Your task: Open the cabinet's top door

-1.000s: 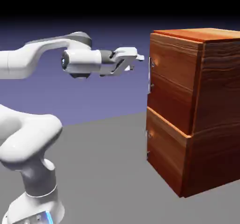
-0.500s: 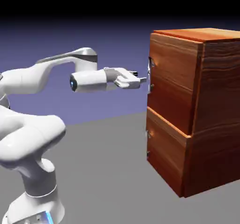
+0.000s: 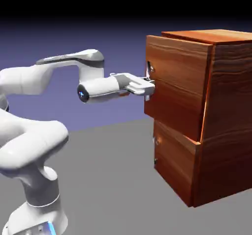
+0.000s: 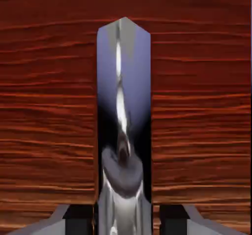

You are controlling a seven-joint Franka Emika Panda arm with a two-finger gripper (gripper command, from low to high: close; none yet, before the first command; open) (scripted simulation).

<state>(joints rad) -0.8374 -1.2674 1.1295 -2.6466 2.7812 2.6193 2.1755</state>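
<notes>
Gripping silver handle (image 4: 123,131), hand (image 3: 146,85) clamped at top door (image 3: 172,81) edge; door ajar from cabinet (image 3: 226,121).

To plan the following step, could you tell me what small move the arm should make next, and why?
Probably keep pulling straight back: the fingers are shut on the handle, and the top door already stands slightly out from the cabinet.

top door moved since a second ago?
Yes. The taller reddish-brown wood-grain top door has come out toward the exterior view's left, its face now proud of the shorter lower panel, which stays flush.
</notes>
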